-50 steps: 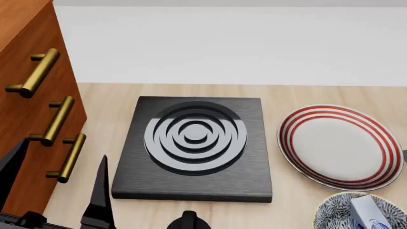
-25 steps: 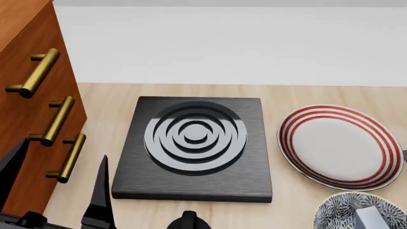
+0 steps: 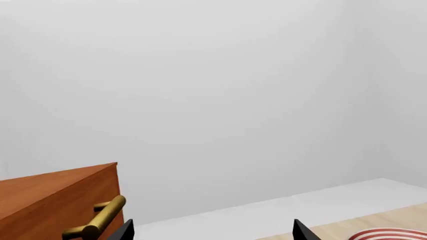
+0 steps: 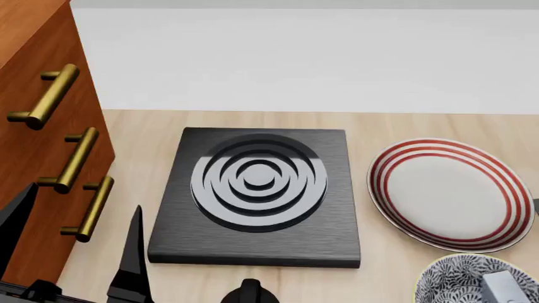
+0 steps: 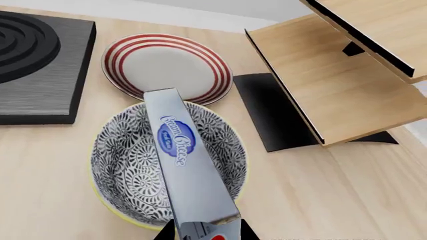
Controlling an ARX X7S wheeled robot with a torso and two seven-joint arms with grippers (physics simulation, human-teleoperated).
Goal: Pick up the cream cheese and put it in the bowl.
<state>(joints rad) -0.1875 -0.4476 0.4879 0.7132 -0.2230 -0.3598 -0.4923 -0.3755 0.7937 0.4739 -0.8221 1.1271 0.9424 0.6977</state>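
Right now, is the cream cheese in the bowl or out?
Out: the cream cheese slants over the bowl, its red end between the right gripper fingertips.

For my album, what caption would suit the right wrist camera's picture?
Right gripper holds the cream cheese over the patterned bowl, beside a red-striped plate.

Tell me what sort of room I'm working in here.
Most likely a kitchen counter: a black stove burner sits on the wooden countertop, with a wooden cabinet with brass handles at one side and a red-striped plate nearby.

The cream cheese (image 5: 189, 177) box reads "Cream Cheese" in its blue oval logo.
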